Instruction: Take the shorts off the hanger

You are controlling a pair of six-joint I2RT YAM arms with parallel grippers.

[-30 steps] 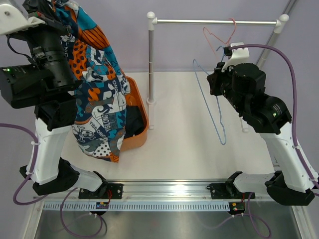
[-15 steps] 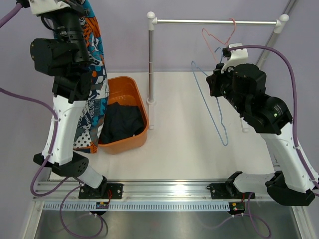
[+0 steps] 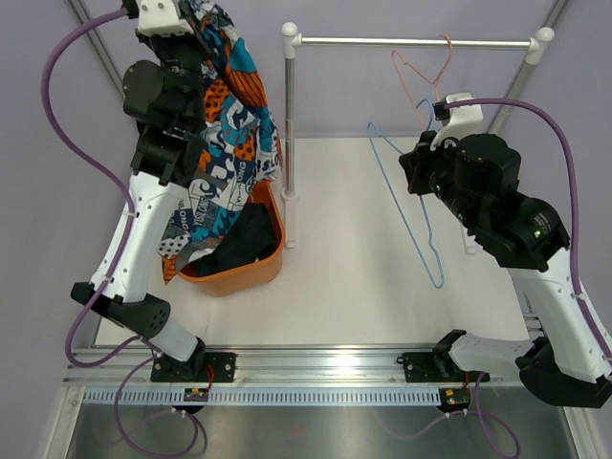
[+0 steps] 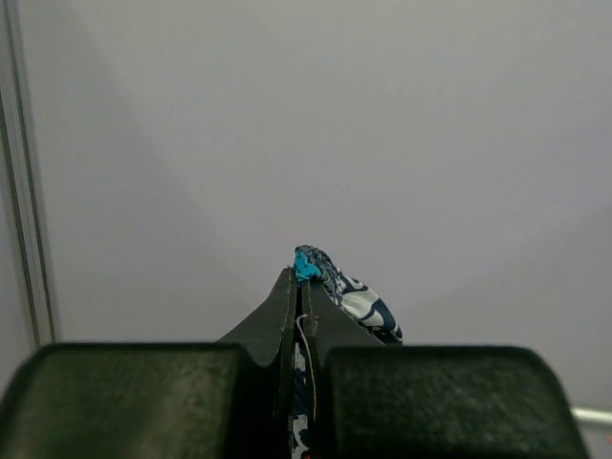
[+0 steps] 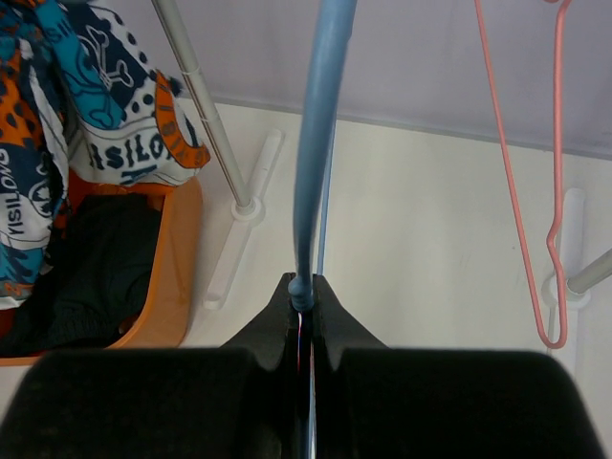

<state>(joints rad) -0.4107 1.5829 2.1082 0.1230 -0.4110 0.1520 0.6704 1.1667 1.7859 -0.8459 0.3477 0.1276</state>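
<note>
The patterned blue, orange and white shorts [image 3: 225,143] hang from my left gripper [image 3: 196,24], which is shut on their edge high above the orange basket [image 3: 270,263]; the cloth shows between the jaws in the left wrist view [image 4: 330,277]. The shorts' lower end trails into the basket. My right gripper [image 3: 423,163] is shut on the bare blue hanger [image 3: 406,206], held over the table right of the rack post. In the right wrist view the hanger [image 5: 320,143] rises from my closed jaws [image 5: 302,296], and the shorts [image 5: 86,105] show at the left.
A metal rack, post [image 3: 289,115] and top bar [image 3: 411,42], stands at the back. A pink hanger [image 3: 421,72] hangs on the bar. Dark clothing [image 3: 241,244] lies in the basket. The rack's right foot [image 5: 571,239] is beside the pink hanger.
My left arm has swung the shorts from the far left, down and to the right, so they now hang over the basket. The right gripper with the blue hanger has shifted slightly.
</note>
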